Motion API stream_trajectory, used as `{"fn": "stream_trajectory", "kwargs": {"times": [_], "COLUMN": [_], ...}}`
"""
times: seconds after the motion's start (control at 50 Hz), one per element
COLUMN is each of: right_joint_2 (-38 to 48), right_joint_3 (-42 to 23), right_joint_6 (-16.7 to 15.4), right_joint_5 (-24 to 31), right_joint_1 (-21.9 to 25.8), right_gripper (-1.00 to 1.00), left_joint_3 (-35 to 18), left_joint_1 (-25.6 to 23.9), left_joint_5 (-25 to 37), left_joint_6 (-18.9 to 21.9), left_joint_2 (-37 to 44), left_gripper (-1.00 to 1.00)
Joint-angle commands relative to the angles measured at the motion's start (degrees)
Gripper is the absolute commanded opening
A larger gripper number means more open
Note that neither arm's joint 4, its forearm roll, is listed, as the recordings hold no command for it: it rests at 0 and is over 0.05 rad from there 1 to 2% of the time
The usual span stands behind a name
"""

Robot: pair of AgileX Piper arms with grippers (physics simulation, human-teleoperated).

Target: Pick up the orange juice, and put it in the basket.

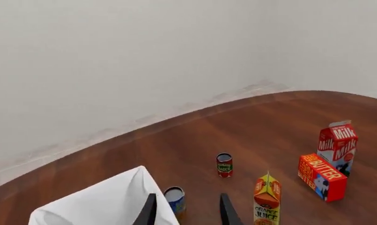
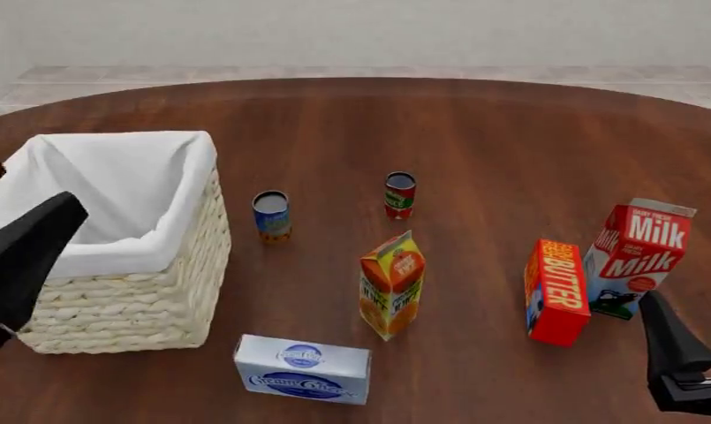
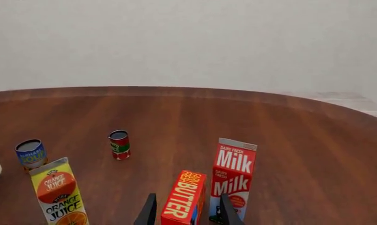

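Observation:
The orange juice (image 2: 392,284) is a small orange-and-yellow gable-top carton standing upright near the middle of the table. It also shows in the left wrist view (image 1: 267,199) and the right wrist view (image 3: 58,192). The basket (image 2: 132,300) is pale wicker with white cloth lining and stands at the left. Its cloth shows in the left wrist view (image 1: 100,201). My left gripper (image 1: 188,213) is open and empty, raised over the basket's near left side (image 2: 31,247). My right gripper (image 3: 188,213) is open and empty, low at the front right (image 2: 673,340), just in front of the butter box.
A red-and-white Milk carton (image 2: 638,256) and a red Butter box (image 2: 555,291) stand at the right. A blue-and-white box (image 2: 302,368) lies in front of the juice. A blue can (image 2: 271,216) and a red can (image 2: 400,194) stand behind it.

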Motion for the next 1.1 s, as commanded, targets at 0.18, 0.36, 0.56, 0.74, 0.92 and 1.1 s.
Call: {"fn": "stream_trajectory", "kwargs": {"times": [0.18,0.36,0.56,0.74,0.92,1.1], "right_joint_2": [0.0,0.0,0.1,0.1,0.4,0.4], "right_joint_3": [0.0,0.0,0.0,0.0,0.0,0.0], "right_joint_6": [0.6,0.8,0.7,0.8,1.1,1.2], "right_joint_5": [0.0,0.0,-0.1,-0.1,-0.2,-0.2], "right_joint_1": [0.2,0.3,0.3,0.0,0.4,0.6], "right_gripper": [1.00,1.00,1.00,1.00,1.00,1.00], "left_joint_3": [-2.8,-3.7,-8.2,-9.2,-8.6,-7.2], "left_joint_1": [-8.9,-12.0,-15.0,-17.7,-19.7,-19.7], "left_joint_5": [-11.4,-14.3,-18.8,-23.3,-27.5,-30.2], "left_joint_6": [0.0,0.9,-0.8,-0.8,-1.7,-1.1], "left_joint_2": [17.0,22.7,33.3,41.2,46.4,49.2], "left_gripper": [1.00,1.00,1.00,1.00,1.00,1.00]}}
